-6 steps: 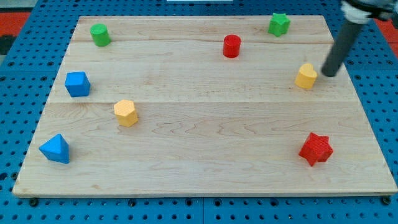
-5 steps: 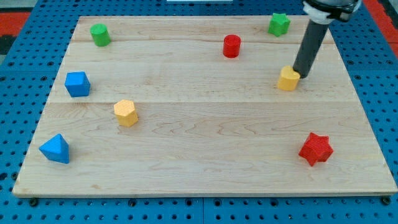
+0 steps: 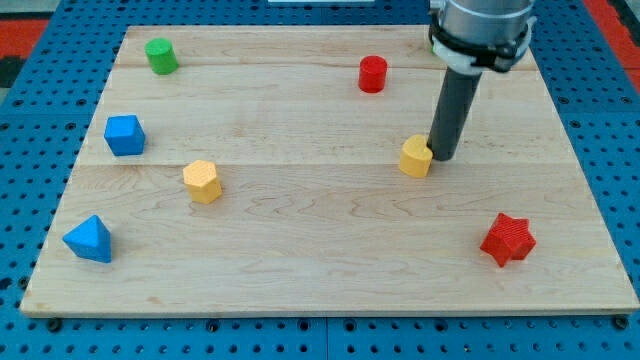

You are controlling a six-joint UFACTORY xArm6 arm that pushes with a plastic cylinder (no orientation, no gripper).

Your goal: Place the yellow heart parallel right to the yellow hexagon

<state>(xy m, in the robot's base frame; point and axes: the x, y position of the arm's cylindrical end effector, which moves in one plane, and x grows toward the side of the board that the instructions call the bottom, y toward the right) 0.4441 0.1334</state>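
Note:
The yellow heart (image 3: 415, 157) lies on the wooden board (image 3: 330, 250), right of the board's middle. My tip (image 3: 441, 157) touches the heart's right side. The yellow hexagon (image 3: 202, 181) sits far to the view's left, slightly lower than the heart. The rod rises from the tip toward the view's top and hides the green star that stood at the top right.
A red cylinder (image 3: 372, 74) stands above the heart. A red star (image 3: 508, 239) lies at the lower right. A green cylinder (image 3: 160, 56) is at the top left. A blue block (image 3: 124, 134) and a blue triangular block (image 3: 89, 239) lie along the left edge.
My tip has moved left and down, pushing the yellow heart from the board's right side toward the middle. The arm now covers the green star. Other blocks have not moved.

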